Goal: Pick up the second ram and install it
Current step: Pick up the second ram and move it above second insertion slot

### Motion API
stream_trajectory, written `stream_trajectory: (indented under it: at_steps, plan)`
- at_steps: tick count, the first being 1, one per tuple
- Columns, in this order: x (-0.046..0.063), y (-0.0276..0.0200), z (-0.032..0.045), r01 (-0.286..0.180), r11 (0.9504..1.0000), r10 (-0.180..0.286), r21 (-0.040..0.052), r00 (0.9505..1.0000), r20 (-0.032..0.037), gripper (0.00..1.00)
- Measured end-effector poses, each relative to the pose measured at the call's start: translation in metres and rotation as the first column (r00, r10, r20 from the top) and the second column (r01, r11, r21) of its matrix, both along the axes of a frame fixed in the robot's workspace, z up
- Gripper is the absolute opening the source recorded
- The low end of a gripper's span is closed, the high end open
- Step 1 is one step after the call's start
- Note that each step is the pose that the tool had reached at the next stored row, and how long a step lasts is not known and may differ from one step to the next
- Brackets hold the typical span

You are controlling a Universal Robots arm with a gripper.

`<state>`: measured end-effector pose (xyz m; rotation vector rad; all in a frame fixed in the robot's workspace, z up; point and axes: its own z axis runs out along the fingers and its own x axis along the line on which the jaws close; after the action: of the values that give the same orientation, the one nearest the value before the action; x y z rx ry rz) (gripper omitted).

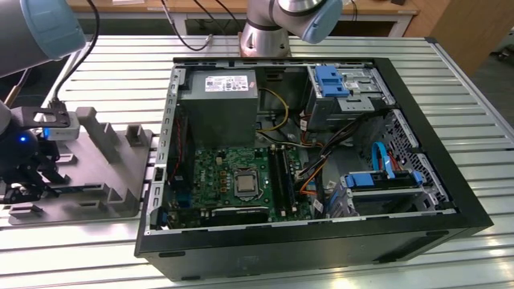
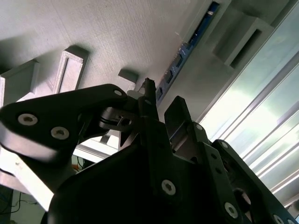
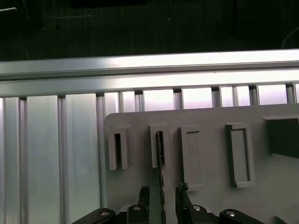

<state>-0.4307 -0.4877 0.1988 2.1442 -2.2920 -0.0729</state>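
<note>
Two fingers [image 3: 145, 198] of the gripper [image 3: 162, 193] stand apart astride the memory stick [image 3: 161, 173] in its grey holder [image 3: 210, 186]; a clean grasp, I judge, needs it centred.

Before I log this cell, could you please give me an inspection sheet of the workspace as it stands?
Surface: ribbed aluminium table, carrying a grey plastic slotted block and an open black computer case.
Job's things: thin dark memory stick standing on edge in a block slot.
Clutter: nothing seen.
Grippers: black gripper open, straddling the stick, with gaps showing on either side.
Cables: black cables at the table's far edge; coloured wiring inside the case.
Surroundings: wooden cabinet beyond the table.
</note>
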Motion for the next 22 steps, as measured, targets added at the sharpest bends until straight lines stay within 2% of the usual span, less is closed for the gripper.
stream_trajectory:
  at_steps: [8,10,12,13,22]
  plan:
    - [-0.0002,0.0000,-0.0003,0.000,1.0000,0.000,-0.0001,1.0000,-0.0001,0.34]
    - [-0.0003,0.0000,-0.0004,0.000,1.0000,0.000,-0.0001,1.0000,-0.0001,0.22]
    - [-0.0003,0.0000,-0.0005,0.000,1.0000,0.000,-0.0001,1.0000,-0.0001,0.22]
    - [-0.0003,0.0000,-0.0005,0.000,1.0000,0.000,-0.0001,1.0000,-0.0001,0.15]
    - [-0.0003,0.0000,-0.0010,-0.022,0.9998,0.022,-0.0002,0.9998,-0.0001,0.15]
